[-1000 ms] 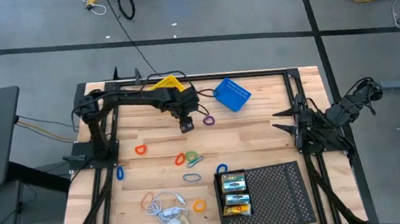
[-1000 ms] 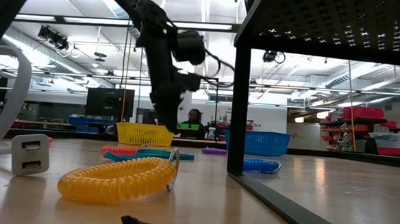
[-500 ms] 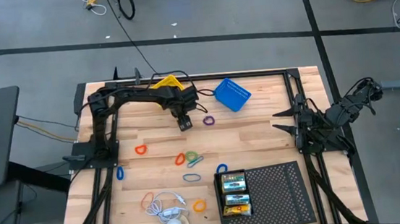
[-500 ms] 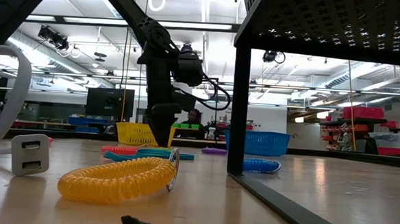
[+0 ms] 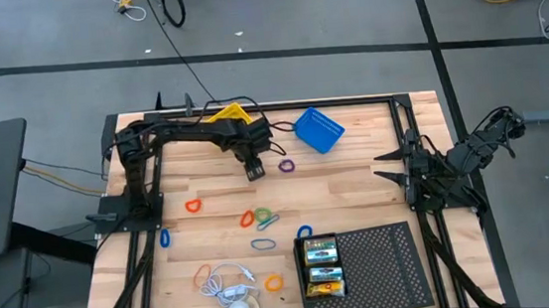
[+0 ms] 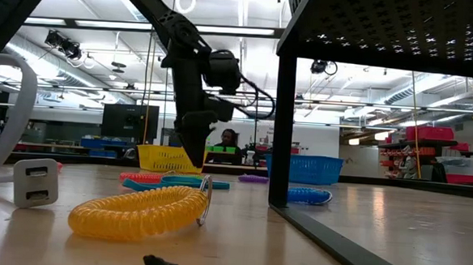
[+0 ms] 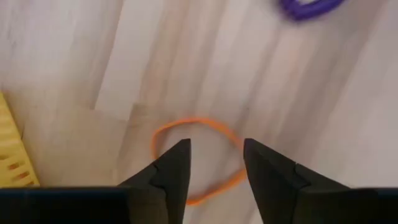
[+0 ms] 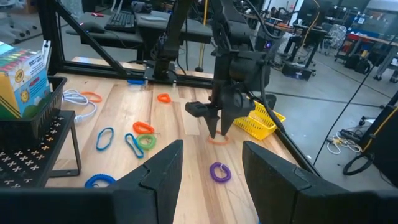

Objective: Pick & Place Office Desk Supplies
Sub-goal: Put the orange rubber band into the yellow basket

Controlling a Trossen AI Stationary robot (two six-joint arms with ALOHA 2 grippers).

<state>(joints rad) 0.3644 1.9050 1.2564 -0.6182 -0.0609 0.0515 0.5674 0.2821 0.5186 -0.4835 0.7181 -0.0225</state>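
A thin orange band point(image 7: 198, 159) lies flat on the wooden table, near the yellow basket point(image 5: 232, 113). My left gripper point(image 7: 215, 157) hangs just above it, pointing down and open, one finger on either side of the loop's middle; in the right wrist view it point(image 8: 216, 132) stands over the band point(image 8: 218, 141). A purple band point(image 5: 286, 165) lies just to its right. More coloured bands point(image 5: 257, 218) lie nearer the front. Crayon boxes point(image 5: 322, 266) sit in the black tray point(image 5: 384, 264). My right gripper point(image 8: 212, 149) waits open at the right edge.
A blue basket point(image 5: 318, 130) stands at the far middle, right of the yellow one. A white charger with its cable point(image 5: 229, 290) and a yellow coil point(image 5: 274, 284) lie near the front edge. Bare wood lies between the purple band and the right arm point(image 5: 435, 170).
My left gripper has come down a little toward the orange band and has shifted slightly over the table. The right arm has kept still.
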